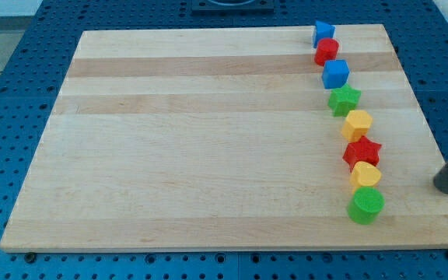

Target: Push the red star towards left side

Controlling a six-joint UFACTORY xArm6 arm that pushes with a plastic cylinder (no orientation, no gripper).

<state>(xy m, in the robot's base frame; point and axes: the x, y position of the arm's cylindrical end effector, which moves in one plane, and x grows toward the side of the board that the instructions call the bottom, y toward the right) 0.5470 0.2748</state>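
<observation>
The red star (pixel 362 152) lies on the wooden board (pixel 208 140) near its right side, in a column of blocks. A yellow hexagon (pixel 357 124) touches it above and a yellow block (pixel 365 176) touches it below. My tip (pixel 445 187) is the lower end of the dark rod at the view's right edge, right of and a little below the red star, well apart from it.
The column runs from the view's top: a blue block (pixel 323 32), a red block (pixel 327 51), a blue cube (pixel 335 74), a green star (pixel 344 99), then lower down a green cylinder (pixel 365 205). A blue perforated table (pixel 14 93) surrounds the board.
</observation>
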